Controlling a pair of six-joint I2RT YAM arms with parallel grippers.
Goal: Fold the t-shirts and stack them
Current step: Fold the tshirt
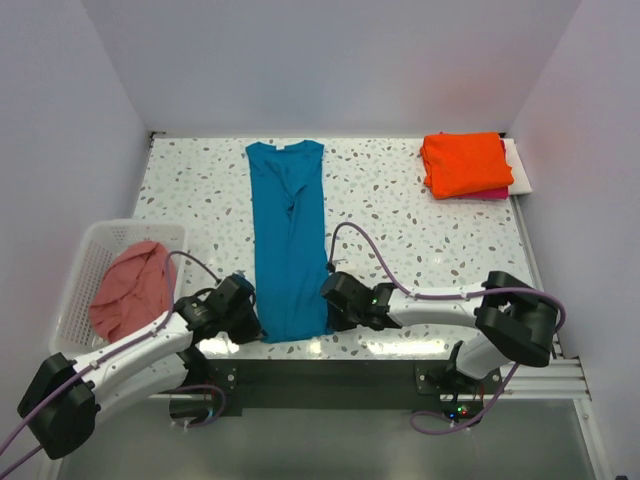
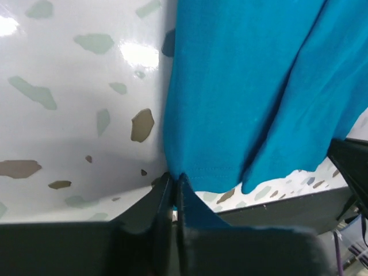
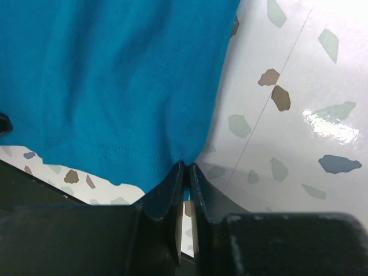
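Observation:
The teal-blue t-shirt (image 1: 288,235) lies folded into a long strip down the middle of the table, collar at the far end. My left gripper (image 1: 252,318) is shut on its near left hem corner (image 2: 190,167). My right gripper (image 1: 328,305) is shut on its near right hem corner (image 3: 172,152). The orange t-shirt (image 1: 465,163) lies folded at the far right on top of the magenta t-shirt (image 1: 495,193), of which only an edge shows. The salmon-pink t-shirt (image 1: 132,288) lies crumpled in the white basket (image 1: 84,262).
The basket stands at the table's left edge beside my left arm. A white sheet (image 1: 520,170) lies under the folded stack at the far right. The table's near edge and a dark metal rail (image 1: 380,380) run just on the near side of both grippers.

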